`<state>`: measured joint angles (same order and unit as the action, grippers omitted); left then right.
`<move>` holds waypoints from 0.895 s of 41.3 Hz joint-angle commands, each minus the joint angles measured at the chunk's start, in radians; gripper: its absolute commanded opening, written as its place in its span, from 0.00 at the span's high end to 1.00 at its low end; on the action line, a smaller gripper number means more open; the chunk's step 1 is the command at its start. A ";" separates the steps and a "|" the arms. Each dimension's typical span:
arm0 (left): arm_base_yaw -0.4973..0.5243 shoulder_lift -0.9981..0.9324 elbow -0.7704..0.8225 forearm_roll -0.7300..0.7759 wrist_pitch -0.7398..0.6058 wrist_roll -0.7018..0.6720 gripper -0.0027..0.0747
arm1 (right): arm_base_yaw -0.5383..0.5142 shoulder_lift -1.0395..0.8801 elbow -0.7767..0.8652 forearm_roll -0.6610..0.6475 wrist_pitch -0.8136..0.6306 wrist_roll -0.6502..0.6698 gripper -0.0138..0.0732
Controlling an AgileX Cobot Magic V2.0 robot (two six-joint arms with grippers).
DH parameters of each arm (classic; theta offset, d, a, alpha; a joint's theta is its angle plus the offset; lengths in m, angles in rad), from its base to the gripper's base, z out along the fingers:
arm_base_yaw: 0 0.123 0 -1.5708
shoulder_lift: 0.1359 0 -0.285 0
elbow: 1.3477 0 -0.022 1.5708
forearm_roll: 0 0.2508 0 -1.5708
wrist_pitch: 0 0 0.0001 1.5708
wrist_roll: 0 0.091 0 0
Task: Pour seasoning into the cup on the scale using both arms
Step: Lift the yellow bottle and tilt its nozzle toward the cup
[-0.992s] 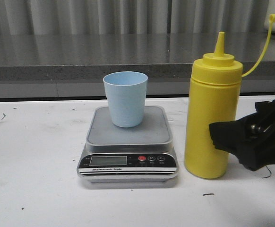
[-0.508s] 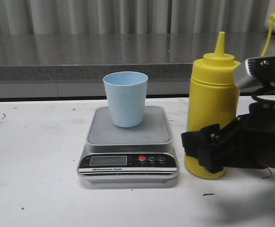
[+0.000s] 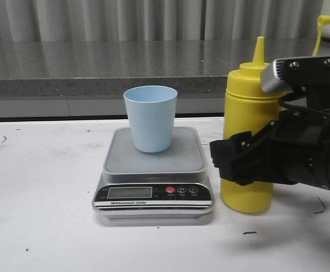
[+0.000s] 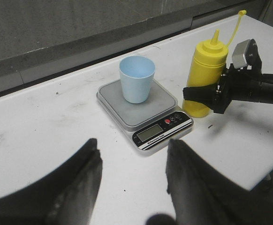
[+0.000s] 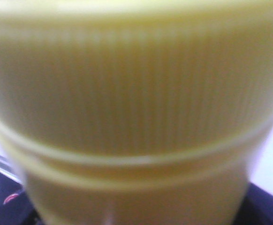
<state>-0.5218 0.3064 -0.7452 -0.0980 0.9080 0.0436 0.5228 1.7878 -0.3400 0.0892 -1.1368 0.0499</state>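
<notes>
White counter [image 3: 40, 238] holds our cup [image 3: 150, 118] on the scale [image 3: 153, 170]; right pincer [image 3: 233, 164] straddles the bottle [image 3: 247, 119], grip unclear, left pincer [image 4: 132, 183] released, nothing poured.

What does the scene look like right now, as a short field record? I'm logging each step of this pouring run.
cup: pale blue cup upright on the scale's platform
scale: scale on the white table, display facing the camera
seasoning: yellow seasoning bottle upright on the table beside the scale, cap off its nozzle and hanging by its tether
right gripper: right gripper around the bottle's lower body; contact cannot be confirmed
left gripper: left gripper open, away from the objects, holding nothing
pouring: not yet begun
</notes>
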 commanded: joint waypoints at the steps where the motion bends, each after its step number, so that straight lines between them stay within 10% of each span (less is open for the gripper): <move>1: -0.007 0.011 -0.022 -0.007 -0.073 -0.008 0.56 | 0.002 -0.033 -0.016 0.004 -0.138 0.001 0.45; 24: -0.007 0.011 -0.022 -0.007 -0.073 -0.008 0.56 | -0.037 -0.366 -0.023 0.005 0.282 -0.010 0.45; 37: -0.007 0.011 -0.022 -0.007 -0.073 -0.008 0.56 | -0.091 -0.550 -0.286 0.001 0.916 -0.182 0.45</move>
<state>-0.5218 0.3064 -0.7452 -0.0980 0.9080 0.0429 0.4467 1.2871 -0.5130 0.0991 -0.2868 -0.0594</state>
